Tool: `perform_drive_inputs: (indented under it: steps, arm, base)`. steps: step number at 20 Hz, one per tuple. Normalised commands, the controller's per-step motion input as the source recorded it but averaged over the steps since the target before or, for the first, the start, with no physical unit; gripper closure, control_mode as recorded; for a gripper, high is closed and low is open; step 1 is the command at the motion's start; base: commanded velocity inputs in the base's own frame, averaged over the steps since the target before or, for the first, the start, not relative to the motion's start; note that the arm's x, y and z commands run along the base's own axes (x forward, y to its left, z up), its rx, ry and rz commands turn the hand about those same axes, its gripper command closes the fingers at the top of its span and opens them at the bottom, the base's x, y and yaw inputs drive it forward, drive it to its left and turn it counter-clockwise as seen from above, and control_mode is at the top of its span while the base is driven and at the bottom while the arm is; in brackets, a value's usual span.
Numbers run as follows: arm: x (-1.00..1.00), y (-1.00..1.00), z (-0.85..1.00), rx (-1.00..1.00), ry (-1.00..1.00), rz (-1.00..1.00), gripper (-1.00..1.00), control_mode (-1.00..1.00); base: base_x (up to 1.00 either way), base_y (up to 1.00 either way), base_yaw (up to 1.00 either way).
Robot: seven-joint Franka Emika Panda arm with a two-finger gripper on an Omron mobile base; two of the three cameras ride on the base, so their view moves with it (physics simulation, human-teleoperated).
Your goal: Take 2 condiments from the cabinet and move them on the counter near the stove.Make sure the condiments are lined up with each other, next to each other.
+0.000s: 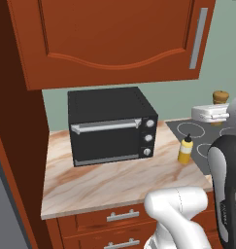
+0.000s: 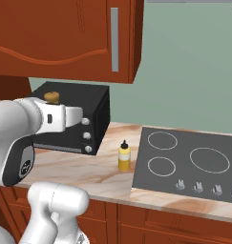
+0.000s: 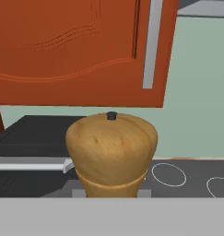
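A yellow squeeze bottle (image 1: 185, 150) with a black nozzle stands upright on the marble counter (image 1: 114, 182), just left of the dark cooktop (image 2: 189, 162). My gripper (image 1: 214, 114) hangs above the cooktop's left edge, shut on the tan wooden shaker (image 1: 220, 97), whose rounded top rises above the hand. That shaker (image 3: 111, 152) sits close in the hand view and hides the fingertips. In the right base view the shaker (image 2: 52, 97) peeks over the white hand in front of the toaster oven. The wall cabinet (image 2: 65, 33) overhead has its door with the silver bar handle (image 2: 114, 39) looking shut.
A black toaster oven (image 1: 109, 126) stands on the counter to the left of the bottle. Drawers (image 1: 122, 215) run below the counter's front edge. A tall reddish-brown panel (image 1: 12, 146) closes off the left side. The green wall lies behind the stove.
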Motion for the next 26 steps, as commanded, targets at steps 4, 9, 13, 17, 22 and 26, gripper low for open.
perform_drive_inputs:
  steps: [4, 9, 13, 17, 22, 26]
  arm:
    - [-0.01, -0.47, -0.33, 0.00, 0.00, 0.06, 1.00, -1.00]
    - [0.00, -0.88, -0.46, 0.00, 0.11, 0.17, 1.00, -1.00]
    - [0.00, -0.72, -0.45, 0.00, 0.19, 0.22, 1.00, -1.00]
    - [0.03, -0.52, -0.41, 0.00, 0.05, 0.33, 1.00, -1.00]
    - [0.29, -0.07, -0.36, 0.04, 0.07, 0.30, 1.00, -1.00]
    - [0.63, 0.03, -0.47, 0.06, 0.07, 0.11, 1.00, -1.00]
  base:
    - [0.00, 0.00, 0.00]
    - [0.00, 0.00, 0.00]
    - [0.00, 0.00, 0.00]
    - [0.00, 0.00, 0.00]
    - [0.00, 0.00, 0.00]
    - [0.00, 0.00, 0.00]
